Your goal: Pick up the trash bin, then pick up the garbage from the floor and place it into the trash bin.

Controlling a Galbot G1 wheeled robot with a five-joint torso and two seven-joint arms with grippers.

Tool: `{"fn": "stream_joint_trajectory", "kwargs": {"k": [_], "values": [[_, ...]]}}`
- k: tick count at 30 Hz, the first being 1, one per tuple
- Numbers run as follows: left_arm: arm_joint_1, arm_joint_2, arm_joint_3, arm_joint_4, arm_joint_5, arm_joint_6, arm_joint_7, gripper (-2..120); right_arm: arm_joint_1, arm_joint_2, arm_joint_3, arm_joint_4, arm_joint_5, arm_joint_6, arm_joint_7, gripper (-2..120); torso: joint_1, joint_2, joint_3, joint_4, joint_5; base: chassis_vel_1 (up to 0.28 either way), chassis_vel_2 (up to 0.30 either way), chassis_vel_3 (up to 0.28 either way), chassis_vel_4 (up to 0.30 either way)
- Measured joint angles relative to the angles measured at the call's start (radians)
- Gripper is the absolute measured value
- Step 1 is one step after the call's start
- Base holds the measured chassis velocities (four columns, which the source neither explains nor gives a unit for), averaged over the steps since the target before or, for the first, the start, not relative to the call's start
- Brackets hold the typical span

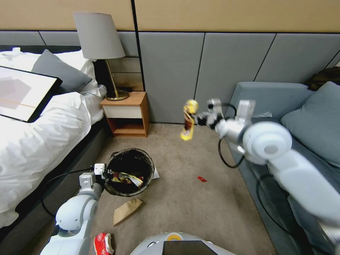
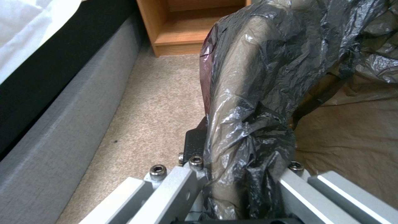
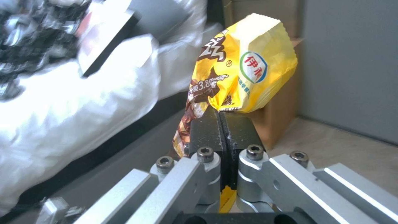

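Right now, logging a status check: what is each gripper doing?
Left gripper: shut on the trash bin rim.
Right gripper: shut on the yellow snack packet.

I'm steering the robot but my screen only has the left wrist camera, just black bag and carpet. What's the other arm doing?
Observer: The right gripper is up in the air, shut on a yellow snack packet.
Operator: Is anything in the bin yet?
Observer: Yes, wrappers lie inside the trash bin, which the left gripper grips by its rim.
Operator: Any trash left on the floor?
Observer: A brown paper bag, a red scrap and a red-and-white wrapper.
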Motion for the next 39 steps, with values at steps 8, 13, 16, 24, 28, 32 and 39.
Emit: {"fn": "stream_joint_trajectory", "kwargs": {"k": [8,13,16,24,28,32,39], "values": [[0.000,-0.005,-0.012,0.001,-0.002,0.000,0.001,0,0.064,0.149,-0.189,-0.134,-0.080,0.015,-0.001,0,0.000,0.000,0.000,0.0000,0.0002,0.000,0.000,0.000,0.000],[-0.001,-0.009,-0.015,0.007,-0.002,0.000,0.002,0,0.064,0.273,-0.303,-0.220,-0.147,0.030,0.004,0,0.000,0.000,0.000,0.0001,0.0000,0.000,0.000,0.000,0.000],[-0.002,-0.013,-0.014,0.007,-0.002,0.000,0.002,0,0.052,0.319,-0.354,-0.256,-0.189,0.032,0.004,0,0.000,0.000,0.000,0.0004,0.0000,0.000,0.000,0.000,0.000],[-0.005,-0.013,-0.018,0.010,-0.004,0.000,0.002,0,-0.003,0.368,-0.419,-0.314,-0.246,0.038,0.011,0,0.000,0.000,0.000,-0.0001,0.0002,0.000,0.000,0.000,0.000],[-0.010,-0.015,-0.019,0.019,-0.004,0.000,0.002,0,-0.030,0.380,-0.433,-0.337,-0.265,0.042,0.017,0,0.000,0.000,0.000,-0.0002,0.0002,0.000,0.000,0.000,0.000],[-0.013,-0.020,-0.018,0.027,-0.004,0.000,0.002,0,-0.046,0.404,-0.455,-0.357,-0.272,0.043,0.031,0,0.000,0.000,0.000,-0.0001,0.0003,0.000,0.000,0.000,0.000],[-0.015,-0.022,-0.019,0.035,-0.003,0.000,0.002,0,-0.064,0.448,-0.490,-0.419,-0.296,0.042,0.039,0,0.000,0.000,0.000,0.0000,0.0002,0.000,0.000,0.000,0.000]]}}
